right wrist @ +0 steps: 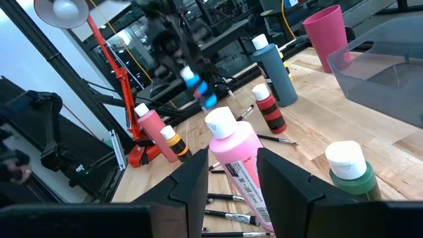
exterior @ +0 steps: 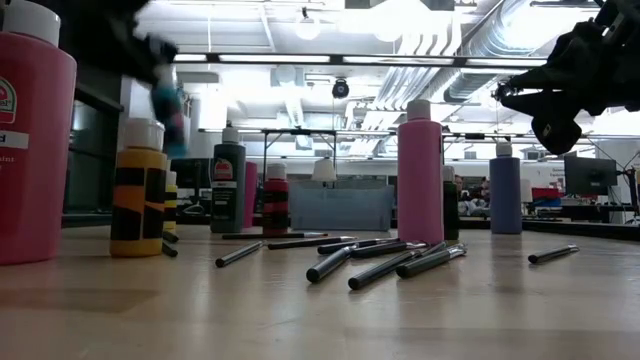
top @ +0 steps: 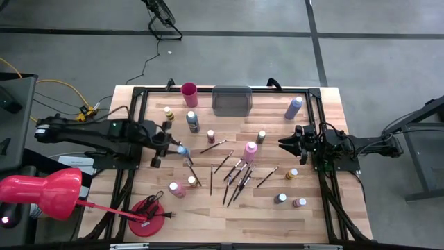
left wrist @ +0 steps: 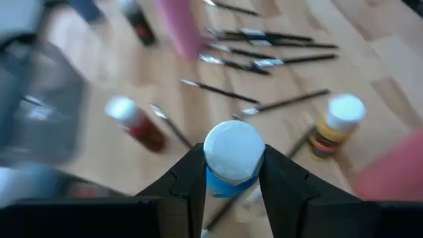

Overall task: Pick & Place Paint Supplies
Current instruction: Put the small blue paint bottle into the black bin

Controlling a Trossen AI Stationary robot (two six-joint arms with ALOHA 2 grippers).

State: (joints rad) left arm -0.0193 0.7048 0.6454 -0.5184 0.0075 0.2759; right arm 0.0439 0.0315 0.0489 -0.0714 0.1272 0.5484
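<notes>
Blue bottle [left wrist: 231,162] is riding pinched in our left claw [left wrist: 231,173], tilting; right claw [top: 283,144] is idling open-ish; bottle could be slipping out

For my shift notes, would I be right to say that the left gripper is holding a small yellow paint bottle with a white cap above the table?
Not quite: the bottle is blue, not yellow. The left wrist view shows the left gripper closed on a small blue paint bottle with a white cap, and the low view shows it lifted above the table.
</notes>
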